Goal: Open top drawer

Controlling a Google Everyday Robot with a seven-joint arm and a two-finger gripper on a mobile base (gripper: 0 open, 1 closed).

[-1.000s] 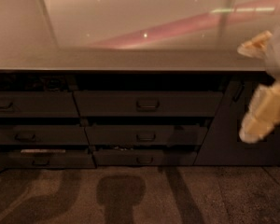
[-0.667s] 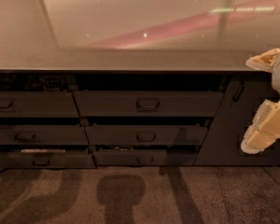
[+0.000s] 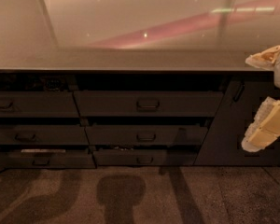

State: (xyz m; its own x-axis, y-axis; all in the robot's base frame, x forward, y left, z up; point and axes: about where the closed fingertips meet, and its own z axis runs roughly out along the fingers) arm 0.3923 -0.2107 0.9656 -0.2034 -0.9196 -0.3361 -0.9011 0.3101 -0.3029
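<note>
Gripper (image 3: pixel 255 101) sits at the right edge of the camera view, in front of the dark cabinet door (image 3: pixel 224 125) with a slanted bar handle, well apart from the drawers. Its two pale cream fingers (image 3: pixel 267 125) stand spread wide, one at counter height and one lower, with nothing between them. The top drawer (image 3: pixel 107 104), the widest dark grey flat front with a small rectangular loop handle (image 3: pixel 148 104) at its centre, lies just under the glossy beige counter (image 3: pixel 130 59), with a dark gap above it; two shorter dark drawer fronts (image 3: pixel 116 135) are stacked below. A pale strip (image 3: pixel 37 150) shows at the top edge of the lowest left drawer; any writing on it cannot be read. Against the frame 1.0 s ago, the gripper is lower and slightly further right; against 0.7 s ago it is nearly unchanged. The drawer fronts have not moved.
</note>
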